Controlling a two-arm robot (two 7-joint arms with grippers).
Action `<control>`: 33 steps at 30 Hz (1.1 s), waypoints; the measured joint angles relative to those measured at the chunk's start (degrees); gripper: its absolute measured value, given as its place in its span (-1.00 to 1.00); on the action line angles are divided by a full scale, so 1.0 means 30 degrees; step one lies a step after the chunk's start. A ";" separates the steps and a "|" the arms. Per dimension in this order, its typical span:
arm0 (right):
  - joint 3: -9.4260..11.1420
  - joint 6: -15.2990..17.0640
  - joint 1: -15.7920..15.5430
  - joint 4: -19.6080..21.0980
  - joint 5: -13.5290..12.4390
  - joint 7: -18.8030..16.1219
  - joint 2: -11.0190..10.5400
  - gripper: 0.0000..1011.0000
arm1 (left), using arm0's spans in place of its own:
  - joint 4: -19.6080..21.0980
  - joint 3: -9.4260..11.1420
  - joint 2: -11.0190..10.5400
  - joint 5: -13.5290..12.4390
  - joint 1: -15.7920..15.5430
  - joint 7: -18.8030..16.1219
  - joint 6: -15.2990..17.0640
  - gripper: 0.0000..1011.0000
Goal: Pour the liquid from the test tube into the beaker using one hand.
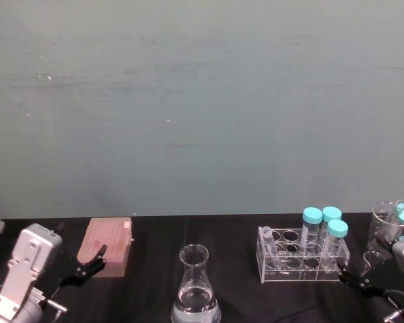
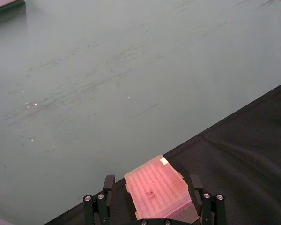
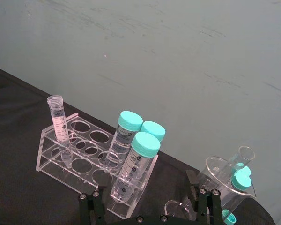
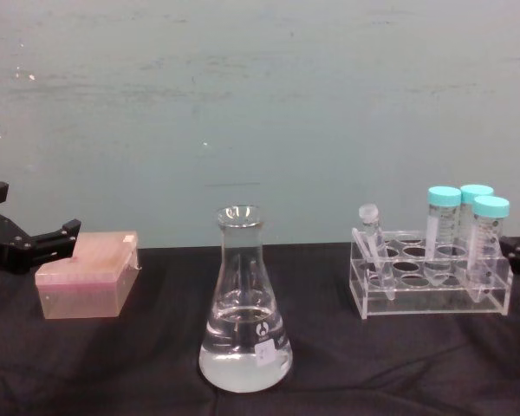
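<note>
Black cloth (image 1: pixel 148 282) covers the table in front of me. On it, near and in the middle, stands the conical flask (image 4: pixel 244 321), upright, with clear liquid (image 4: pixel 243 360) filling its wide bottom part.

To the right and a little farther stands the clear acrylic rack (image 4: pixel 416 299). The slim test tube (image 3: pixel 60 129) sits in a hole at the rack's left end, leaning and with a clear cap; I cannot tell if any liquid is inside it. Three teal-capped tubes (image 1: pixel 323 225) stand close together at the rack's right end.

My right pincer (image 1: pixel 350 276) hangs low just beside the right near corner of the rack, with its fingers apart and holding nothing. Behind it, at the far right, a glass beaker (image 3: pixel 215 173) contains more teal-capped tubes.

My left pincer (image 1: pixel 93 262) is at the left side, well apart from the flask. Its fingers are apart too, and it points at a pink box (image 1: pixel 108 242) just in front of it, not touching it.
</note>
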State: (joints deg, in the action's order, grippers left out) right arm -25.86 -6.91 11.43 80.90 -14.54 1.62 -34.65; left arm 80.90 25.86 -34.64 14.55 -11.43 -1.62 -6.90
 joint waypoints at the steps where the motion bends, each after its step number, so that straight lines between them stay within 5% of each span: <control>1: -0.0001 0.0000 0.0000 0.0000 0.0000 0.0000 0.0000 0.99 | 0.0001 0.0000 -0.0001 0.0001 0.0000 0.0001 -0.0001 0.98; 33: 0.0000 0.0000 0.0000 0.0000 -0.0001 0.0000 0.0000 0.99 | 0.0000 0.0000 0.0000 0.0001 0.0001 0.0000 0.0000 0.98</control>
State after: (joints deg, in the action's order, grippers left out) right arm -25.86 -6.91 11.43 80.90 -14.55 1.62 -34.64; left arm 80.90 25.86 -34.65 14.55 -11.43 -1.62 -6.90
